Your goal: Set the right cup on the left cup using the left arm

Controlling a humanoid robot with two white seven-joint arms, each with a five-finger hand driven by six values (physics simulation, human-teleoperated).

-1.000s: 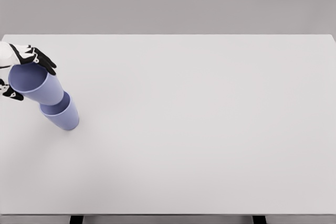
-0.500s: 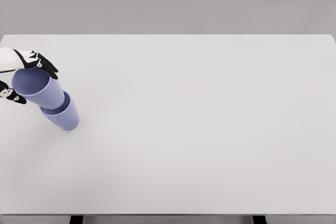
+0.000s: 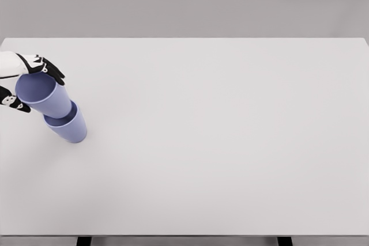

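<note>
The robot's left hand (image 3: pixel 20 82) holds one cup inside another.

Its black fingers (image 3: pixel 51 71) are wrapped around the rim of the top smooth purple-blue cup (image 3: pixel 43 95). That cup leans over and sits in the mouth of the bottom purple-blue cup (image 3: pixel 69 126). Both are near the left edge of the big, flat white table (image 3: pixel 219 142), where the bottom cup stands.

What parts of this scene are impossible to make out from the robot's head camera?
- Left arm: cut off by the picture's left edge; only the left hand shows.
- Upper cup: its base is hidden inside the lower cup, so how deep it sits is unclear.
- Right arm: out of view.
- Table legs: cut off at the bottom edge.
</note>
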